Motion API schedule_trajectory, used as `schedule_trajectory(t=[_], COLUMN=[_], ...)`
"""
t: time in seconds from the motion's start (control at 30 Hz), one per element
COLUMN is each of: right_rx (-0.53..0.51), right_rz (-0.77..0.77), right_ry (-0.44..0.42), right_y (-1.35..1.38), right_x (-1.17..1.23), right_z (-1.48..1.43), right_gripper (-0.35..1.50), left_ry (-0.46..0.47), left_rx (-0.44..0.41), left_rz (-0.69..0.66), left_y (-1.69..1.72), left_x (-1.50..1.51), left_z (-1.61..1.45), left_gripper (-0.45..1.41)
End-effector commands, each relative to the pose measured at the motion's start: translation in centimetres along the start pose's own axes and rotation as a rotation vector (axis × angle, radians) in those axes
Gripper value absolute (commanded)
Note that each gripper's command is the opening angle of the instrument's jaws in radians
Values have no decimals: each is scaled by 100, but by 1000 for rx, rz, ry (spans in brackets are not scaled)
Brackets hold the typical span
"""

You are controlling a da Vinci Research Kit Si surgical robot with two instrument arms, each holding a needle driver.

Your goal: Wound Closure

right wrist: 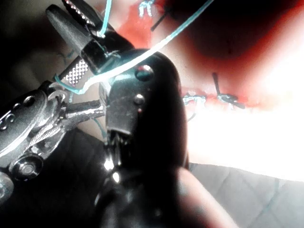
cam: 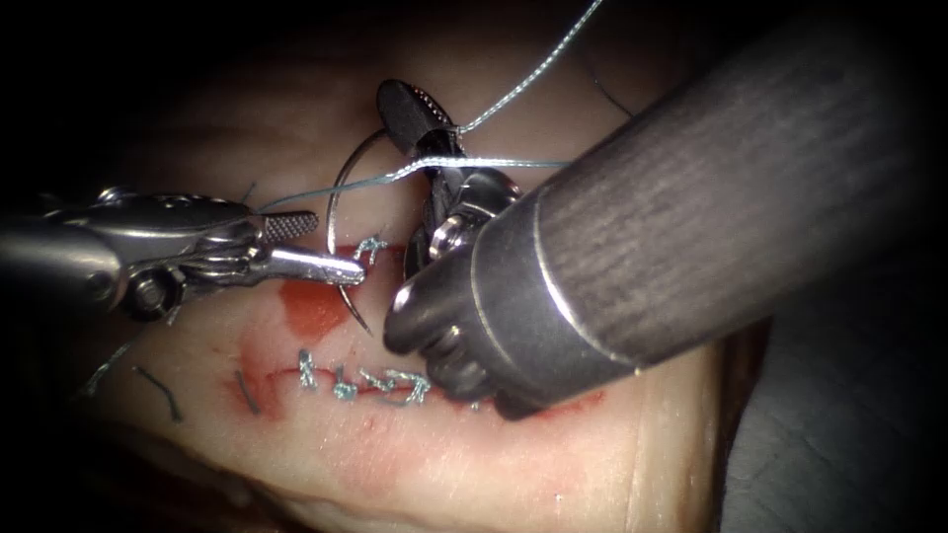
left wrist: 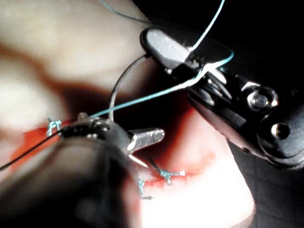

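- My right end effector was clamped on the needle at its thread end, where the thread joins; holding it there left the curve free to arc down toward the cut.
- The needle swept down to the left of that tool, its point low near the red fluid. I could not tell whether the tip had entered the tissue.
- My left end effector had its jaws apart, one on each side of the needle's lower curve, gripping nothing. I judged it was placed to take the needle.
- Thread ran from the right tool's jaws up out of view, with another strand crossing level toward the left tool.
- Finished stitches lay along the lower cut, and one knot sat beside the left tool's tip.
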Motion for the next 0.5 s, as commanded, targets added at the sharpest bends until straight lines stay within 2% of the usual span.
schedule_trajectory(t=[0.03,0.07,0.1,0.13,0.17,0.3,0.33,0.37,0.4,0.43,0.5], right_rx=[-8,-8,-16,-17,-24,-41,-41,-40,-42,-51,-115], right_rz=[3,3,3,3,3,-15,-18,-34,-78,-112,-175], right_ry=[1,1,2,2,2,19,22,35,67,87,118], right_y=[6,6,7,7,7,5,4,3,1,0,-2], right_x=[11,12,15,16,18,22,22,23,27,27,25], right_z=[6,6,6,6,7,8,9,10,11,11,14], right_gripper=[-35,-35,-35,-35,-35,-35,0,24,56,74,88], left_ry=[-12,-23,-25,-33,-37,-28,-29,-18,-4,8,35], left_rx=[10,20,27,19,15,12,11,23,44,79,180], left_rz=[-9,-33,-45,-50,-49,-81,-104,-144,-172,-217,-312], left_y=[2,2,2,3,4,12,13,14,15,17,21], left_x=[-1,-1,-1,-1,-2,-3,-4,-3,-3,-3,0], left_z=[7,8,8,9,9,4,4,3,3,3,5], left_gripper=[59,46,7,-23,-45,-45,-45,-45,-45,-45,-45])
